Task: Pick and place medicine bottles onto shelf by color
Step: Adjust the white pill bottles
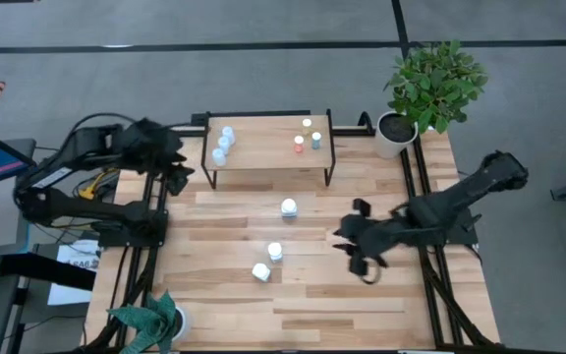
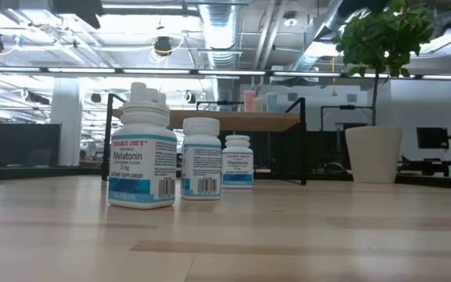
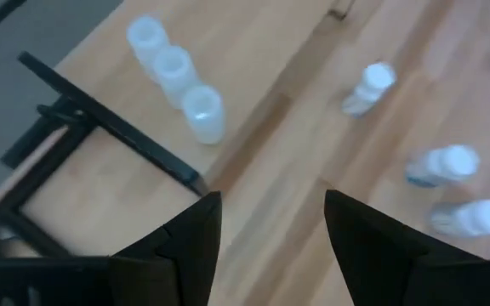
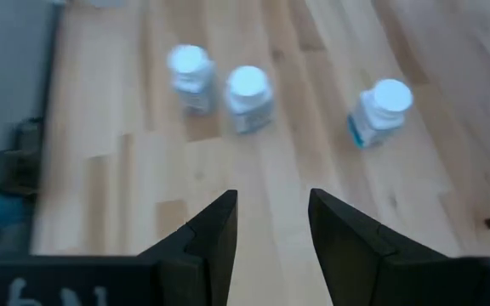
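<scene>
Nearest the low camera, three white bottles with blue labels are seen standing on the desk (image 1: 362, 295): the front bottle (image 2: 142, 158), the middle bottle (image 2: 201, 158) just beside it, and the far bottle (image 2: 237, 160) a little farther back. All three are upright, long axes vertical and caps up. From above they are found in the middle of the desk, the front and middle ones near each other and the far one apart from them, toward the shelf (image 1: 263, 149). To their right the right tool (image 1: 354, 248) is held above the desk, pointed toward them; in its wrist view the two dark fingers (image 4: 211, 242) are seen apart with nothing between them, and the three bottles lie ahead of it, untouched. Farther back, the shelf stands at the far edge of the desk, its long side running left to right. On its left end three pale bottles (image 1: 224, 144) are set upright in a short close row, caps up. On its right end a reddish bottle (image 1: 299, 144), a greenish bottle (image 1: 315, 140) and a small yellowish bottle (image 1: 307, 125) are stood near one another, also upright. The left tool (image 1: 177, 175) is held just off the shelf's left end, above the desk edge; its fingers (image 3: 181, 246) are apart and empty in its wrist view. A plant (image 1: 435, 84) in a white pot (image 1: 394, 136) is placed at the desk's far right corner.
</scene>
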### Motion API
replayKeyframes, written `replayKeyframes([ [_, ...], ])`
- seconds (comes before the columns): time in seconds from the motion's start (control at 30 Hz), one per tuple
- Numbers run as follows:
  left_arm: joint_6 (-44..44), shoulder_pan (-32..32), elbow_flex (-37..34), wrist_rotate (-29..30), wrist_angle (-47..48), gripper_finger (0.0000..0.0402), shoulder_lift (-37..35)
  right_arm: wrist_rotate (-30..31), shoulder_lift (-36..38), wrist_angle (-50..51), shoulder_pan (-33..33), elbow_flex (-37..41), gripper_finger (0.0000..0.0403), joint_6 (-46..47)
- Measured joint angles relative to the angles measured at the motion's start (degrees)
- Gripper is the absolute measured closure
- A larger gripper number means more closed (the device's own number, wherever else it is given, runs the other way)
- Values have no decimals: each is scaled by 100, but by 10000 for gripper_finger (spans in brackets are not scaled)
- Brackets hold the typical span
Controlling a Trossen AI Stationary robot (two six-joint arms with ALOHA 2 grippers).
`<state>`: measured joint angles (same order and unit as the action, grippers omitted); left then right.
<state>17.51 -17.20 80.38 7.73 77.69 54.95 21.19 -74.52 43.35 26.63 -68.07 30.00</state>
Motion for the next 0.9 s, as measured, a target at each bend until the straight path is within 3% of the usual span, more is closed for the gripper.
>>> replayKeyframes([
  [0.3, 699, 883, 0, 7, -208, 205, -409, -211, -905, -145, -1243, 0, 234, -362],
  [0.7, 518, 1480, -2, 181, -258, 205, 152, -518, -1772, -1135, -2136, -144, 234, -1166],
  [0.77, 519, 1559, -2, 186, -260, 205, 290, -857, -1898, -1263, -2157, -203, 234, -1274],
  [0.9, 421, 1706, -2, 198, -258, 205, 580, -2397, -2239, -2158, -1963, -245, 234, -1590],
])
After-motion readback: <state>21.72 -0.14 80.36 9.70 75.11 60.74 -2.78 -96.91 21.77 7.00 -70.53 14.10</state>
